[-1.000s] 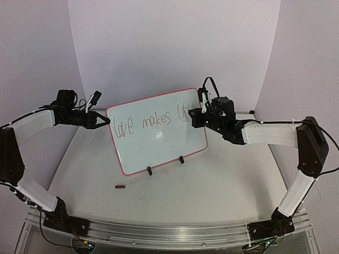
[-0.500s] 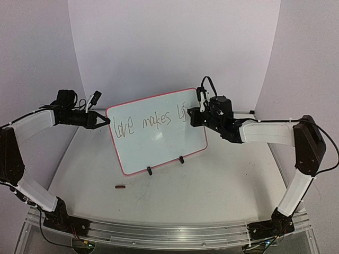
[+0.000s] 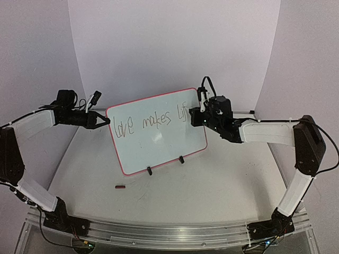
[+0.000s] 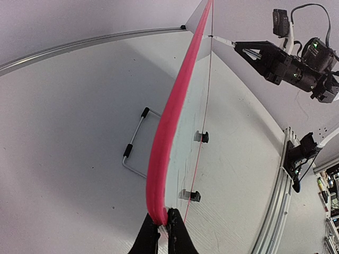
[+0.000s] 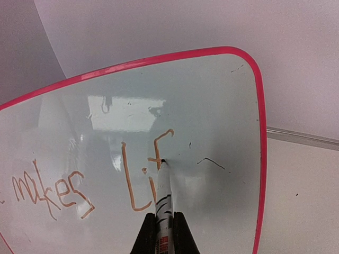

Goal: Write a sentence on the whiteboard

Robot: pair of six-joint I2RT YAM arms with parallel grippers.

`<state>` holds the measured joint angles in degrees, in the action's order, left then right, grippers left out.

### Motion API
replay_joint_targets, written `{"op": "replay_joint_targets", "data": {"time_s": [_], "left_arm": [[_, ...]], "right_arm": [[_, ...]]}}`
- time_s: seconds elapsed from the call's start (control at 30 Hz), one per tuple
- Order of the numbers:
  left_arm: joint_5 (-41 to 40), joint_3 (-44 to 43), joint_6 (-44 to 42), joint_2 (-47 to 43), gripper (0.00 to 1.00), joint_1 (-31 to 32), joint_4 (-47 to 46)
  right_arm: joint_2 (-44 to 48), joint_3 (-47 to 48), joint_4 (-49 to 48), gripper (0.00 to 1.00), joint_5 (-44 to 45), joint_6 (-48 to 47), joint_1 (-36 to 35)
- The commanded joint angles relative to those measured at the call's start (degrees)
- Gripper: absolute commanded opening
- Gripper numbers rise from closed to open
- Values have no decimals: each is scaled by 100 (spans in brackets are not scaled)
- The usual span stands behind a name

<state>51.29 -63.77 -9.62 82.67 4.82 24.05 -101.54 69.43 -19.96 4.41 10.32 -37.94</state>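
Whiteboard (image 3: 159, 140), likely light, stiff and tippy, is steadied by the left gripper (image 4: 163, 225) pinching its pink edge; the right gripper (image 5: 164, 219) clamps a marker (image 5: 163, 185).

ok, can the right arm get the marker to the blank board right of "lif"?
Probably yes. The right gripper holds the marker with its tip on the f, and nothing blocks the whiteboard strip beside it.

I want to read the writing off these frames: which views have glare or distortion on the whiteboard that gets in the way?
Top external view: a small glare patch on the whiteboard below the sentence; words small but legible. Right wrist view: a bright rectangular reflection above "Lif", clear of the sharp strokes. Left wrist view: board seen edge-on, its frame bowed by lens distortion; nothing readable.
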Motion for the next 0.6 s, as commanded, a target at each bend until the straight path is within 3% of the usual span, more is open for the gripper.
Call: {"op": "replay_joint_targets", "data": {"time_s": [0.0,0.33,0.57], "left_arm": [[-292,-147,-390,106,0,69,135],[-297,-148,-390,100,0,69,136],[-297,-136,-388,91,0,70,135]], "right_arm": [[-87,247,26,0,188,-16,-5],[572,-360,-157,0,134,-23,-4],[424,-453,-158,0,87,50,-3]]}}
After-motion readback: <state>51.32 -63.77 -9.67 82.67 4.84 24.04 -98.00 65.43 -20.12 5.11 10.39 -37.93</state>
